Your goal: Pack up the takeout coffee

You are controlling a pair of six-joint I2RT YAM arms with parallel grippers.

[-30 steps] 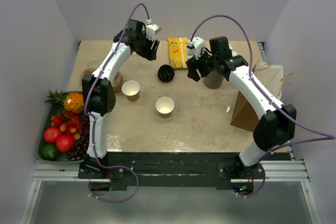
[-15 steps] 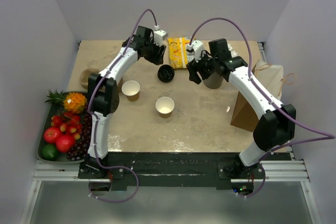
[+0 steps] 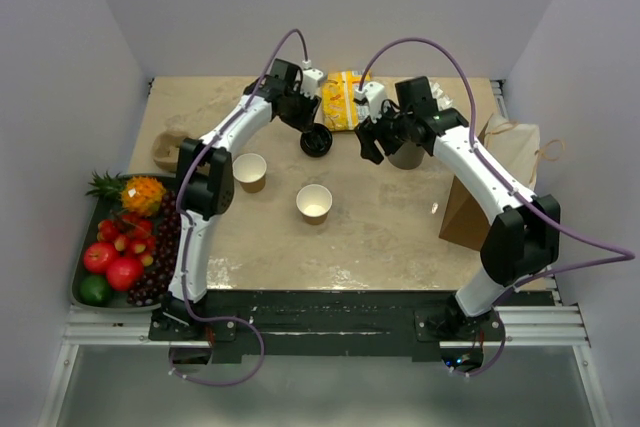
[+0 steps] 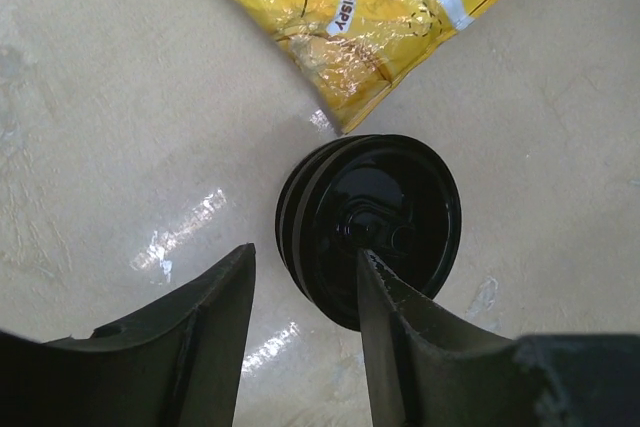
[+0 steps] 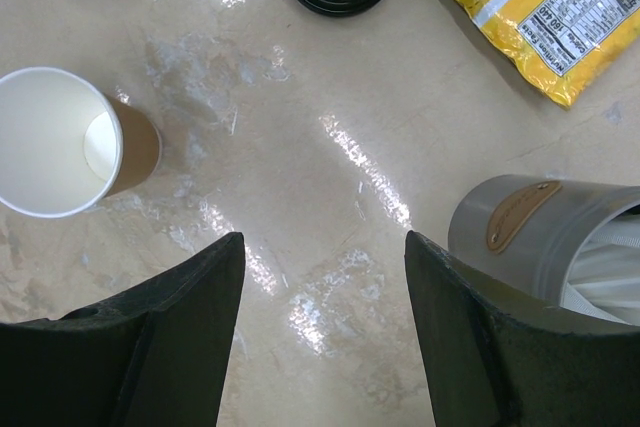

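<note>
Left gripper and lids, seen from the wrist and from above. My left gripper hangs low over the lids, its jaws partly spread and pinching nothing. The lids are black and round; they lie flat on the table and seem to be stacked as two, slightly offset. Their far rim lies just beside the corner of the crisp bag.

The relation that counts: the stack sits a little off centre under me. Only its near-side rim falls in the gap between my jaws, while one finger crosses in front of the lid's top face. Being round, the lids have no long axis, so any grip across the rim would serve; I judge that I must shift sideways towards the stack's middle, or take the rim edge-on.

My right gripper is spread wide and empty, near the straw cup and farther from the lids than my left. Both cups stand upright and unlidded, apart from each other and nearer the arm bases than the lids.
</note>
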